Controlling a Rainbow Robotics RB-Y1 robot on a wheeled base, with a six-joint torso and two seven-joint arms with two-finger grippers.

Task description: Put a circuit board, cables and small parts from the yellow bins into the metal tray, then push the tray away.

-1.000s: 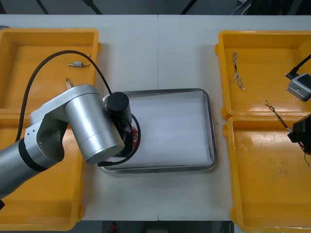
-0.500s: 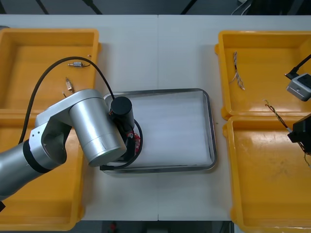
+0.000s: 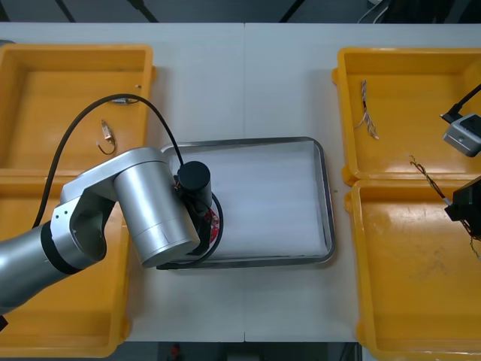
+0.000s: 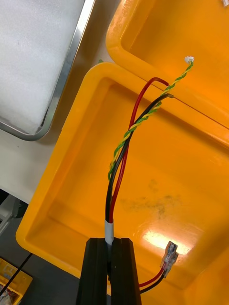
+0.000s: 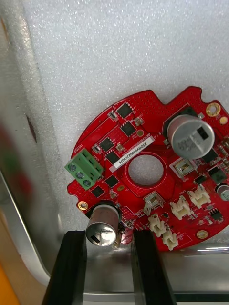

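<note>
At the lower left corner of the metal tray (image 3: 325, 203), my left jaws stand open at the edge of the circuit board (image 5: 119, 138), lying flat ahead of them, while my right jaws pinch a cable (image 4: 125, 143) over the lower right yellow bin (image 3: 421, 301)

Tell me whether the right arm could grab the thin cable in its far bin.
Probably not yet. The right gripper, over the near right bin, is shut on a red and yellow cable; the way to the thin cable looks free. The left gripper is open at the circuit board in the tray.
</note>
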